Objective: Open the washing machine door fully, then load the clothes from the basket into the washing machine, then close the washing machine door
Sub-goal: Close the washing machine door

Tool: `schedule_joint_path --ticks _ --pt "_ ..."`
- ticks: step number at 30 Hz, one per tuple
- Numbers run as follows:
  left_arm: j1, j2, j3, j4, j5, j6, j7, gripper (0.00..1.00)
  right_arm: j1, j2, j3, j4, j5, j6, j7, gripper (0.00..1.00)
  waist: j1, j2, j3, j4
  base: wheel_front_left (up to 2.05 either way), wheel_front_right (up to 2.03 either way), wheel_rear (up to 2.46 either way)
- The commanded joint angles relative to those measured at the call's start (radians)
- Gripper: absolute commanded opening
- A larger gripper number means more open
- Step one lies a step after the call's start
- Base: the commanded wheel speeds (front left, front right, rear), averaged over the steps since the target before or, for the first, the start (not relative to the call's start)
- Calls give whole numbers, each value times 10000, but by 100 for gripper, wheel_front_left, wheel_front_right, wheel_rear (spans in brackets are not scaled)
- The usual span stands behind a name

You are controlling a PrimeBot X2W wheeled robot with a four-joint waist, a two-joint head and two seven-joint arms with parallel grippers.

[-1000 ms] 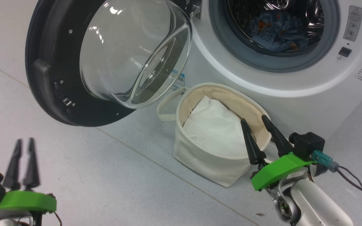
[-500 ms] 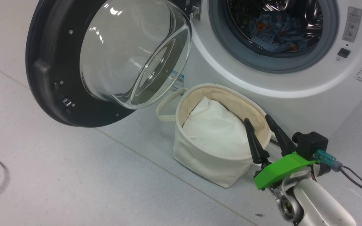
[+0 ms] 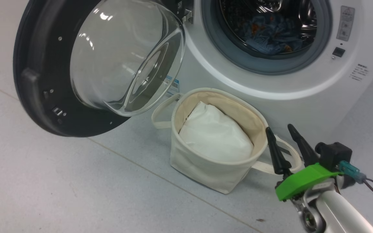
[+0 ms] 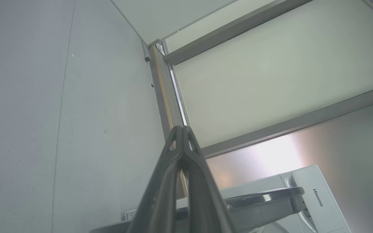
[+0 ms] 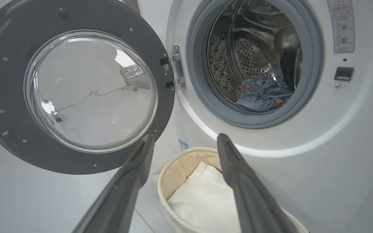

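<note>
Our left tool [image 4: 182, 130] has pinched closed since a second ago; our right tool [image 3: 278, 127] stays wide beside the basket [image 3: 199, 165].

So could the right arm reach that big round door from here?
Probably, with a stretch: the right gripper hangs open beside the basket, which stands between it and the washing machine door; above the basket nothing blocks.

Head looks down on the washing machine [image 3: 303, 97]; right wrist shares it, nearer; left wrist faces about level
</note>
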Motion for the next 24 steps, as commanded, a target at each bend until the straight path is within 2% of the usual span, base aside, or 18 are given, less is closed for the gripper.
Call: schedule_joint_path --ticks 1,10,17,24 --pt "-420 616 87 -164 -64 -48 149 0 -62 -164 -8 -361 -124 73 -122 100 0 0 15 -71 0 0 0" --pt "-1364 927 -246 1618 -268 -547 736 0 405 -380 -547 -705 -459 73 -122 100 0 0 474 -511 0 0 0" --pt "-1936 796 -584 2314 -336 -983 812 0 128 -383 -459 -761 -576 73 -122 100 0 0 874 -763 0 0 0" --pt "-2409 620 -793 2793 -636 -1182 1009 0 -114 -198 -412 -705 -630 73 -122 100 0 0 1203 -878 0 0 0"
